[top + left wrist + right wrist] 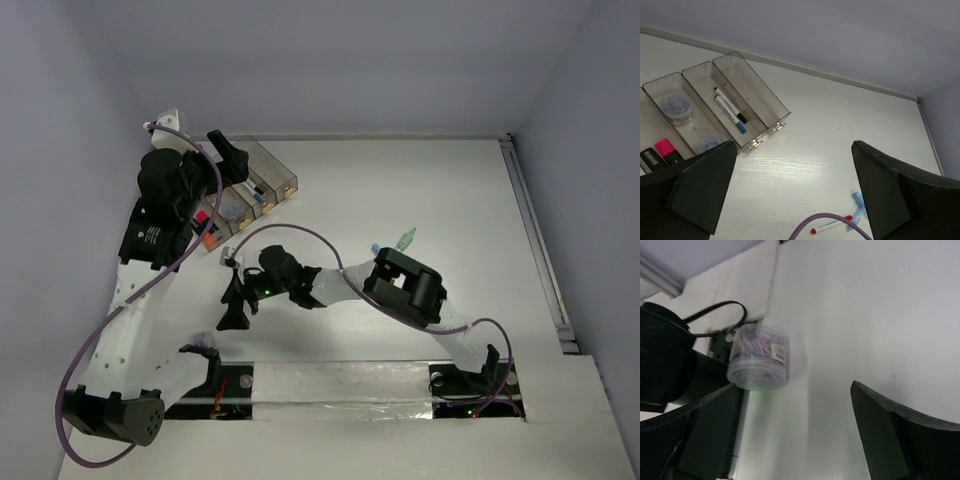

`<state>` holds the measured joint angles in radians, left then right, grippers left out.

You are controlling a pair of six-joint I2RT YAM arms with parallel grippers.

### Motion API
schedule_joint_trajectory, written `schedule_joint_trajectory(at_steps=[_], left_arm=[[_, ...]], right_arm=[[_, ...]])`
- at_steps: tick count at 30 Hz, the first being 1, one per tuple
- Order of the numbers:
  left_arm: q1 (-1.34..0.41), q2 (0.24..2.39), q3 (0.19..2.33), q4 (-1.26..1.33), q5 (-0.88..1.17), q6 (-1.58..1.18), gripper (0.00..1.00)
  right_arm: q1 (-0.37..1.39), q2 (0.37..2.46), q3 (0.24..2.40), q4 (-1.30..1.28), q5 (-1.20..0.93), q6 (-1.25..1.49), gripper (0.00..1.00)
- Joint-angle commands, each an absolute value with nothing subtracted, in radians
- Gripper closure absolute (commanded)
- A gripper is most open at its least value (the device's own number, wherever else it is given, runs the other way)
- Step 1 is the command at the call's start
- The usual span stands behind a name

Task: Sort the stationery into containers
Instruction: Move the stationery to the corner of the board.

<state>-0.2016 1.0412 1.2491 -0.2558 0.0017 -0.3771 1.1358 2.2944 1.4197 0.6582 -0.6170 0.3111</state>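
Stationery lies partly in the containers, which stand far left on the white bench beneath pale lavender walls, their long axes running diagonally from far left to near right. Two pens lie lengthwise in one bin, black and blue tips toward its near-right end. Left gripper and right gripper are both spread wide, holding nothing.

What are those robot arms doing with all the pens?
They're sorting stationery into the bins. Both hands are open and empty. The left hand hovers by the bins, where two pens and a pink highlighter already lie. The right hand faces a tub of clips on the table. A red-tipped pen is not yet sorted.
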Motion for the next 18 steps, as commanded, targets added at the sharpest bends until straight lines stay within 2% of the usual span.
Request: schedule_joint_trajectory(at_steps=[1,11,18], left_arm=[[-0.199,0.994,1.276,-0.256,0.031,-0.399,0.01],[-0.199,0.924,1.289,-0.321,0.052,-0.425,0.01],[-0.199,0.885,1.27,-0.331,0.064,-0.426,0.01]], right_arm=[[1.158,2.264,1.506,0.6,-0.726,0.261,0.0],[1.252,2.35,1.646,0.489,-0.62,0.27,0.0],[1.292,2.364,1.657,0.443,-0.39,0.256,0.0]])
